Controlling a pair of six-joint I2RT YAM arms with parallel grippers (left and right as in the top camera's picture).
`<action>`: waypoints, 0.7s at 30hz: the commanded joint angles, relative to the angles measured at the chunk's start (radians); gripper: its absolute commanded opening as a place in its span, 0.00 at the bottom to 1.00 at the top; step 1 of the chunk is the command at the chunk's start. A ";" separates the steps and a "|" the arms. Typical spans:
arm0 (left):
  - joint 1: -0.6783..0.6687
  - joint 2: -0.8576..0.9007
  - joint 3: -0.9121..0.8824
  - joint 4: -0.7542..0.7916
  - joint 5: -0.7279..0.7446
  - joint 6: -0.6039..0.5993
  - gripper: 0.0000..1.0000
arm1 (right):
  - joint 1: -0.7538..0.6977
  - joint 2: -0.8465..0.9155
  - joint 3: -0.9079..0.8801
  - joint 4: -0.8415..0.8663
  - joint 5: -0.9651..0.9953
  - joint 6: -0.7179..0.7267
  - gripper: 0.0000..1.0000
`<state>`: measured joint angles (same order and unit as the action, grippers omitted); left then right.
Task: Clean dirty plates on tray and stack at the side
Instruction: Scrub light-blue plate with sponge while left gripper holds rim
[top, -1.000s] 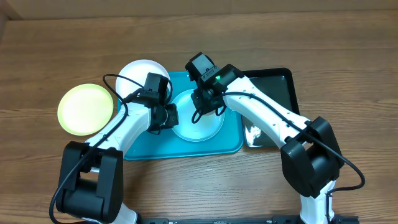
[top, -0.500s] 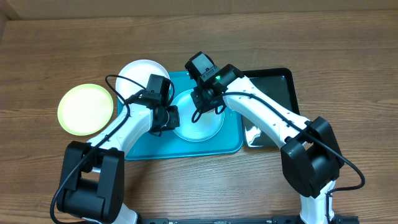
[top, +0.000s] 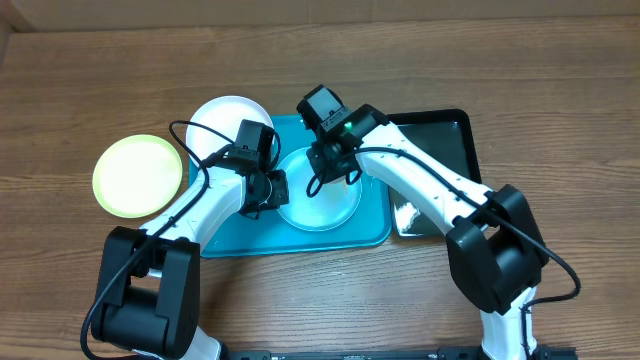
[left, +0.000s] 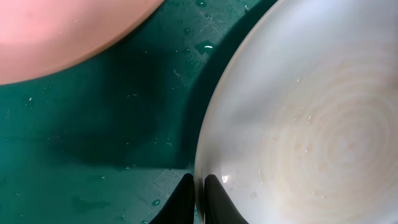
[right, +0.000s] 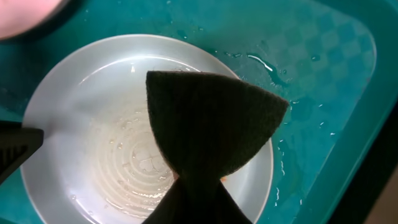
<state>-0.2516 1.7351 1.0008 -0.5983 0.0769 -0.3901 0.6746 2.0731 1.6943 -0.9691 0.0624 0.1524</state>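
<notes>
The blue plate (top: 318, 200) lies in the middle of the teal tray (top: 370, 228), which sits at the centre of the wooden table (top: 520, 80) in the overhead view. The left gripper (top: 275, 188) comes in from the plate's left side. Its wrist view shows the two dark fingertips (left: 214, 198) drawn together at the bottom edge of the frame, pinching the plate's rim, with one inside the rim and one outside. The right gripper (top: 330, 165) hangs over the plate's upper half, clamped on a dark sponge (right: 211, 124). In its wrist view the sponge fans out from a narrow pinched waist at the bottom of the frame and covers the right part of the plate. I can't tell whether the sponge is touching the plate. The plate's bowl looks wet, with faint pale rings and droplets, and a small orange spot shows just beside the sponge's waist. Water beads and a thin streak lie on the tray at the upper right of that view. The white plate (top: 225, 118) sits over the tray's upper-left corner. The green plate (top: 138, 176) lies on the table well to the left, apart from the tray. A black tray (top: 445, 135) lies against the teal tray's right side.
</notes>
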 joint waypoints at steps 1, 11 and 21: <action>-0.005 0.011 -0.012 0.002 -0.010 -0.003 0.10 | -0.003 0.009 0.006 0.007 0.016 -0.004 0.12; -0.005 0.011 -0.012 0.002 -0.009 -0.004 0.12 | -0.005 0.014 0.006 -0.039 0.069 -0.004 0.04; -0.005 0.011 -0.012 0.004 -0.006 -0.003 0.12 | -0.008 0.016 -0.021 -0.029 0.069 -0.004 0.04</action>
<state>-0.2512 1.7351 1.0008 -0.5983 0.0769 -0.3901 0.6739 2.0853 1.6920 -1.0077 0.1131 0.1524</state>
